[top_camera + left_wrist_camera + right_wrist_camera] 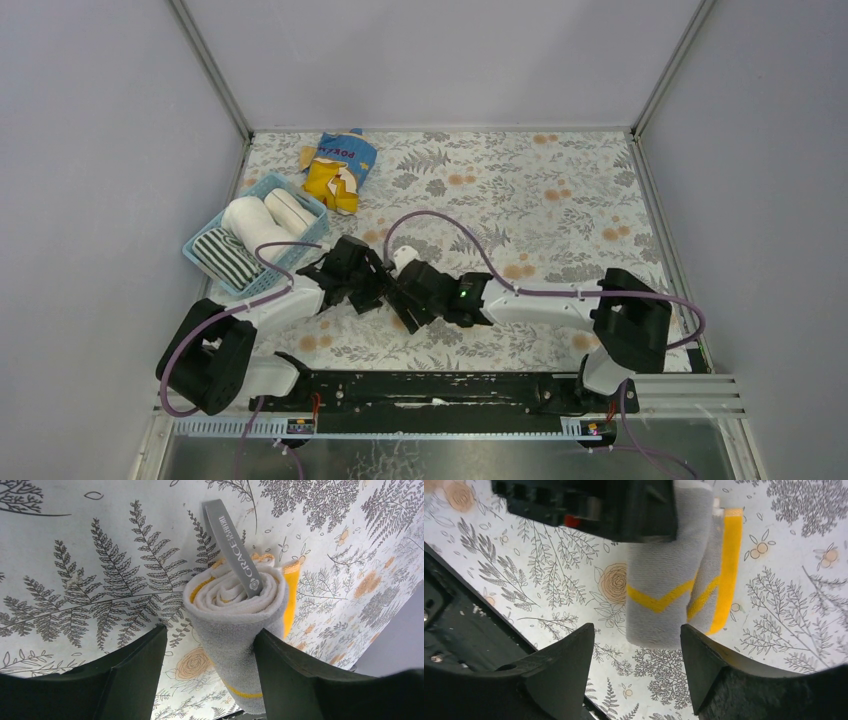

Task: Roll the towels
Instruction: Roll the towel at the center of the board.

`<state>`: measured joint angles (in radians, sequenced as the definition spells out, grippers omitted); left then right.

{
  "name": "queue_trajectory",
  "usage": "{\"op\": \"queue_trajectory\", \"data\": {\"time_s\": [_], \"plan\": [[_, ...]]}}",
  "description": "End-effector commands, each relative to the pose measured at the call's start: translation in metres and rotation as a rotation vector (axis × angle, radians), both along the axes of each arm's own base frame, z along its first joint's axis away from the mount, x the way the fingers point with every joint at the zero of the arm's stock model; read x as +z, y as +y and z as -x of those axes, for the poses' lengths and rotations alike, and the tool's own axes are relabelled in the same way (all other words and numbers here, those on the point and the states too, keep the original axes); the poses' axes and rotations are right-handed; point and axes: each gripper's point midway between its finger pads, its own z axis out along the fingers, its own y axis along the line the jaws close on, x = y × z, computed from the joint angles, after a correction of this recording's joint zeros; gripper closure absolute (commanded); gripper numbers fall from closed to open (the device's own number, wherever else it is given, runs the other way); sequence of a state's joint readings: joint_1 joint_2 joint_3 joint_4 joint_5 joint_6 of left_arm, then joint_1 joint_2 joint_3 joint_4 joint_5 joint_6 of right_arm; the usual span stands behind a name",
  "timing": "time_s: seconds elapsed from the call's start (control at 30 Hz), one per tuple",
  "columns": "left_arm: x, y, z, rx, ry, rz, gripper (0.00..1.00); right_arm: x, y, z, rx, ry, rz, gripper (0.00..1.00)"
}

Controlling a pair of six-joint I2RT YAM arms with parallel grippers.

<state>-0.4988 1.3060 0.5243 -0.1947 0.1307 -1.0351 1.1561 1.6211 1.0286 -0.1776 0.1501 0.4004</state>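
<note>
**Top view:** Two arms meet just left of the middle of the flowered tabletop [560, 200]. The left pincer [383, 285] and right pincer [400, 296] face each other over a rolled beige towel [405, 257]. Only its pale end shows, at twelve o'clock from the black fingers. At ten o'clock from them stands a light blue basket [303, 196]. It holds a rolled striped towel [225, 257] and two rolled cream-white towels [250, 220]. A blue-and-yellow snack bag [340, 170] lies at one o'clock from the basket.

**Left wrist view:** The beige towel fills the middle, its spiral end facing twelve o'clock. A grey loop tag [235, 545] marked "GRACE" hangs across that end. The left pincer stands spread around the roll. The finger at three o'clock [290, 680] touches the cloth. The finger at nine o'clock [135, 675] stands apart, with tabletop showing in the gap.

**Right wrist view:** The same roll lies on the tabletop, with a yellow chevron across its grey-beige pile. A loose yellow-edged flap lies at its three o'clock side. The right pincer is spread, its two fingers flanking the near end of the roll at six o'clock, and neither visibly presses it. The left pincer's black body sits over the far end at twelve o'clock.
</note>
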Motion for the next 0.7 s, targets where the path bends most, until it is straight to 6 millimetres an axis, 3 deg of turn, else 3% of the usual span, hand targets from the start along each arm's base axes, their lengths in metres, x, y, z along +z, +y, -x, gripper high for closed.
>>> {"op": "queue_trajectory", "data": {"time_s": [0.0,0.2,0.4,0.5,0.67], "plan": [[-0.028,0.017,0.021,0.006,0.079,-0.098,0.36,-0.001,-0.002,-0.011,0.026,-0.208,0.194,0.30],[-0.030,0.015,0.022,0.002,0.086,-0.100,0.36,-0.027,0.000,-0.007,0.065,-0.296,0.370,0.33],[-0.025,0.011,0.020,-0.007,0.078,-0.086,0.36,-0.052,-0.019,-0.009,0.055,-0.314,0.465,0.44],[-0.019,0.009,0.018,-0.010,0.069,-0.075,0.35,-0.058,-0.018,-0.002,0.092,-0.226,0.402,0.56],[-0.001,0.008,0.013,-0.012,0.032,-0.062,0.27,-0.058,-0.007,0.012,0.149,0.009,0.180,0.67]]}}
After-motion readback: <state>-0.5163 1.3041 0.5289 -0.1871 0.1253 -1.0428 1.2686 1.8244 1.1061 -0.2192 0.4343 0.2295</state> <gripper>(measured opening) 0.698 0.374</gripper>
